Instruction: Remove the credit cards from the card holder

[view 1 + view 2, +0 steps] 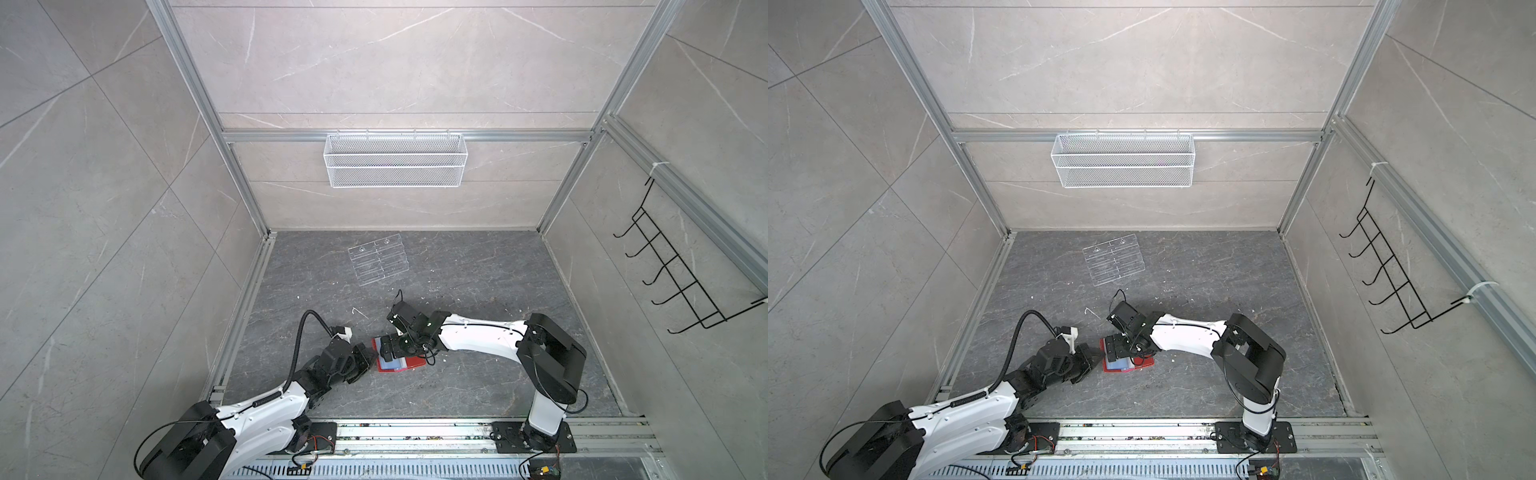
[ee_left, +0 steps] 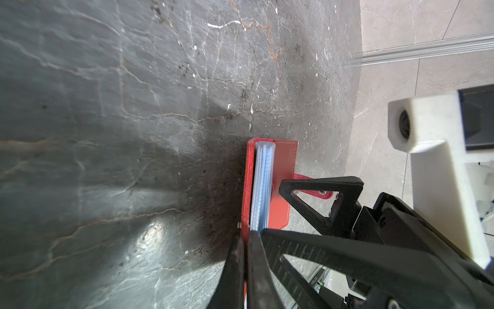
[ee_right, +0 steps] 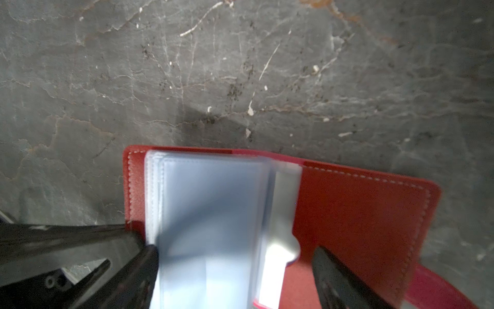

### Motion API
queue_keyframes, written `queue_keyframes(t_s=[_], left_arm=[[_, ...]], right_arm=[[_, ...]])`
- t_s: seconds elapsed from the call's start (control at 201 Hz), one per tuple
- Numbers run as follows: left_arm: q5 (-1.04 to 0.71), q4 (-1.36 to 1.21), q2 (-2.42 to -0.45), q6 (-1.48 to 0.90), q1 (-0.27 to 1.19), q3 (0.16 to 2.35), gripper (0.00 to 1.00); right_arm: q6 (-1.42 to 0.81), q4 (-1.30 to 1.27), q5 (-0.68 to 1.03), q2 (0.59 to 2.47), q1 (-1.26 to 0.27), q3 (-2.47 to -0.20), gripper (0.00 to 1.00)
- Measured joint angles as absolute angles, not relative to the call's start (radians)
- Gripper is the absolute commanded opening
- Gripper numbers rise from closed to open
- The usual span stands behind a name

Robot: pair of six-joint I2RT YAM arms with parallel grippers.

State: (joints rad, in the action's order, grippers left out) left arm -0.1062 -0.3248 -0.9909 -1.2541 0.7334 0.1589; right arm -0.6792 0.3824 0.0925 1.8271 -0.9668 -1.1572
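Note:
The red card holder (image 1: 412, 363) (image 1: 1144, 364) lies open on the dark stone floor, its bluish clear sleeves (image 3: 211, 203) (image 2: 263, 182) lying on the left cover. My left gripper (image 1: 372, 354) (image 2: 247, 235) is shut on the edge of the holder's red cover (image 2: 250, 187). From above, my right gripper (image 1: 390, 352) (image 3: 235, 251) stands open, one finger on each side of the sleeve stack. The sleeves are blurred. The credit cards are hidden. The snap strap (image 3: 438, 289) sticks out from the far cover.
A clear acrylic tiered rack (image 1: 380, 259) lies flat further back on the floor. A white wire basket (image 1: 395, 160) hangs on the back wall, and black wire hooks (image 1: 681, 270) on the right wall. Aluminium rails edge the floor.

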Motion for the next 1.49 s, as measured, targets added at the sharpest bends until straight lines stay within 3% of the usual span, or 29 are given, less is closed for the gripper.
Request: queue_keyframes(t_s=[0.269, 0.458, 0.667, 0.821, 1.195, 1.493], left_arm=[[-0.105, -0.316, -0.989, -1.253, 0.733, 0.159, 0.00], [-0.105, -0.315, -0.988, -1.253, 0.733, 0.160, 0.00], [-0.107, -0.318, -0.988, -1.251, 0.733, 0.162, 0.00], [-0.107, -0.318, -0.988, -1.246, 0.733, 0.164, 0.00], [-0.107, -0.318, -0.990, -1.238, 0.733, 0.175, 0.00], [-0.103, -0.300, -0.991, -1.237, 0.734, 0.178, 0.00]], right_arm=[[-0.679, 0.393, 0.066, 1.839, -0.967, -1.160, 0.89], [-0.700, 0.426, -0.074, 1.833, -0.949, -1.145, 0.89], [-0.726, 0.447, -0.188, 1.662, -0.883, -1.027, 0.94], [-0.709, 0.430, -0.141, 1.522, -0.892, -1.031, 0.95], [-0.683, 0.367, 0.020, 1.757, -0.997, -1.138, 0.95], [-0.684, 0.364, 0.031, 1.812, -0.997, -1.165, 0.93]])
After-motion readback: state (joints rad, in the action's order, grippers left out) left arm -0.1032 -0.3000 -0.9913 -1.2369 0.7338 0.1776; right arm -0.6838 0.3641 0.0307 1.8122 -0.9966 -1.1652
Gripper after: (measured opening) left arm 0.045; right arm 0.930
